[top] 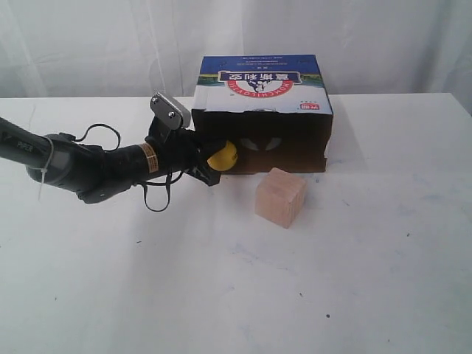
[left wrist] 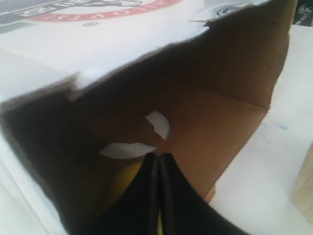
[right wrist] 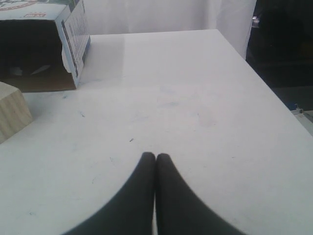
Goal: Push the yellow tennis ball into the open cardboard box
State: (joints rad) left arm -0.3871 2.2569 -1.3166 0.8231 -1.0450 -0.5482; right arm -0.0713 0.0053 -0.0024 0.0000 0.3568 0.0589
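The yellow tennis ball (top: 223, 155) rests at the left end of the open cardboard box's (top: 265, 96) dark mouth. My left gripper (top: 210, 167) is shut, its tips pressed against the ball's left side. In the left wrist view the shut gripper (left wrist: 159, 155) points into the box's brown interior (left wrist: 215, 127), and a strip of the yellow ball (left wrist: 128, 178) shows beside the black fingers. My right gripper (right wrist: 155, 156) is shut and holds nothing, hovering over bare table away from the box (right wrist: 73, 34); it does not appear in the exterior view.
A pale wooden cube (top: 280, 196) stands on the white table (top: 236, 295) just in front of the box's right half, also visible as the cube (right wrist: 12, 115) in the right wrist view. The table's right edge (right wrist: 264, 78) drops off near the right arm.
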